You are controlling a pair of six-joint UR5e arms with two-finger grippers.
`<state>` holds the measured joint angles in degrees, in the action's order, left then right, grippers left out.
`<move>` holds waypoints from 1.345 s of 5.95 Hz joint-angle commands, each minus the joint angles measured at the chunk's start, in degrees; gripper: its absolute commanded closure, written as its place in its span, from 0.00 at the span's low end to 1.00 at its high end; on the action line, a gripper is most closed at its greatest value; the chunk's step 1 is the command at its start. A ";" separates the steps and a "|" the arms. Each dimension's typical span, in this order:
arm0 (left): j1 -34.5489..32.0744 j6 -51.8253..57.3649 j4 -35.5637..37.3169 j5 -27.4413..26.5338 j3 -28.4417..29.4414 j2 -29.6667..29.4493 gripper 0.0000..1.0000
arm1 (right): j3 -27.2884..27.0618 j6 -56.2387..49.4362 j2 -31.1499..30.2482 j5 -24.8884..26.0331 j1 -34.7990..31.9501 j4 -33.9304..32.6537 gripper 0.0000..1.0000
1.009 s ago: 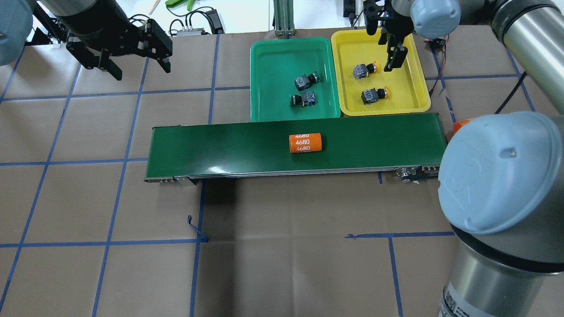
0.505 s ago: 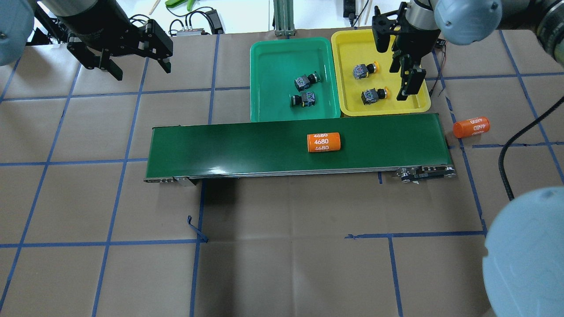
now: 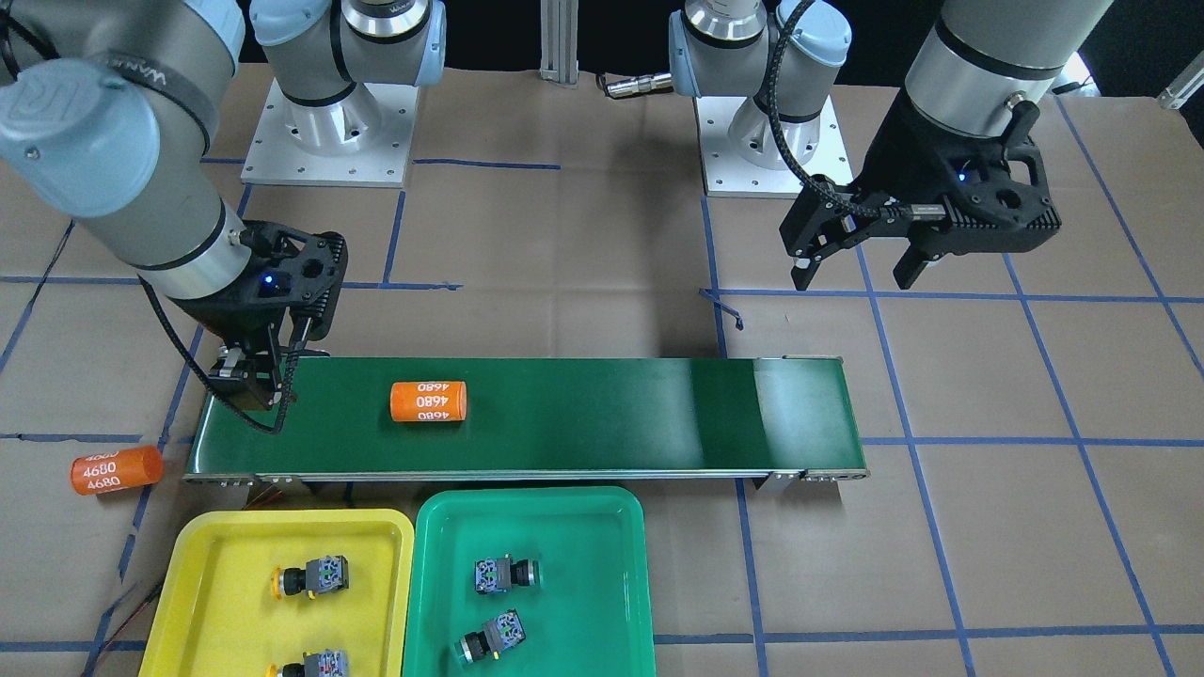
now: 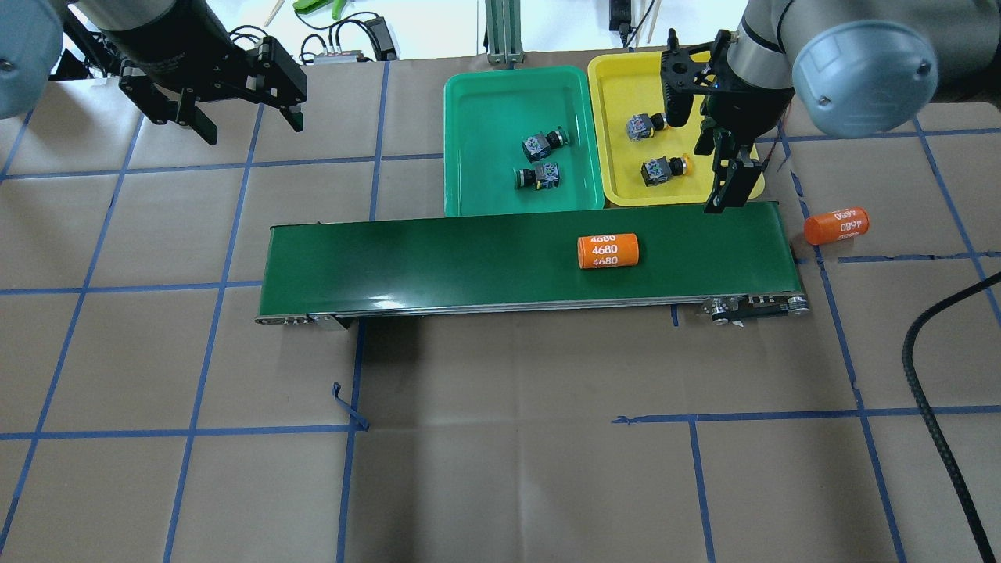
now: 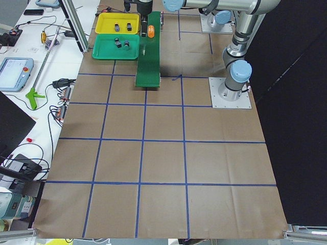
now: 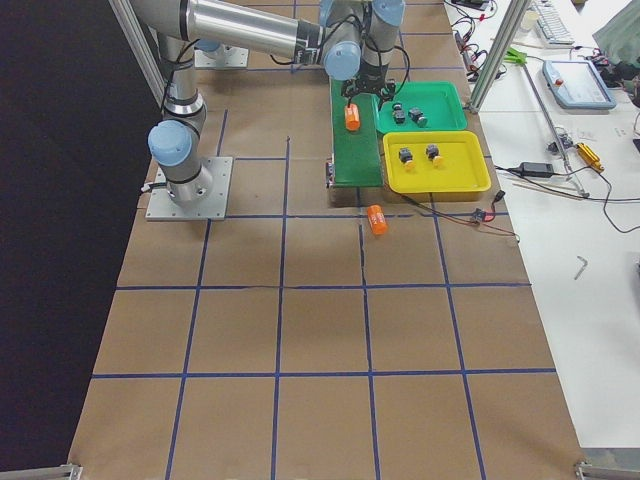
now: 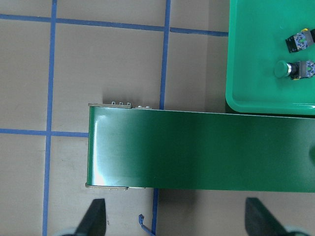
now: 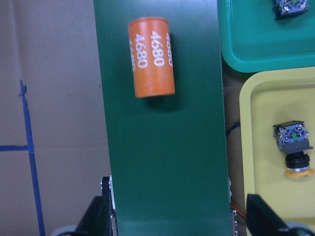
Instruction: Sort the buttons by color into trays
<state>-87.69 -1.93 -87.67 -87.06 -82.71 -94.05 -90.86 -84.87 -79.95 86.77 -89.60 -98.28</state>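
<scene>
Both grippers hang empty with jaws spread wide, which fits a completed sort. The two yellow buttons (image 4: 663, 168) lie in the yellow tray (image 4: 618, 86) just beside the right gripper (image 4: 704, 148), and the two green buttons (image 4: 539, 176) lie in the green tray (image 4: 485, 117) beyond them. Under those jaws runs the conveyor belt (image 4: 438, 254), carrying an orange cylinder (image 4: 608, 251). The left gripper (image 4: 246, 121) hovers well apart, probably high, over the paper-covered table (image 4: 500, 469) with its blue tape grid. A cable-strewn bench runs along one side of it.
</scene>
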 commanded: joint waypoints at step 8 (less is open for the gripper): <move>-0.55 0.00 0.49 -0.22 -0.69 0.18 0.01 | 0.51 88.22 -11.09 1.47 -0.83 8.76 0.00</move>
<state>-88.24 -1.93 -87.21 -87.27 -83.40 -93.92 -90.57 -3.85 -90.00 88.16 -90.43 -93.48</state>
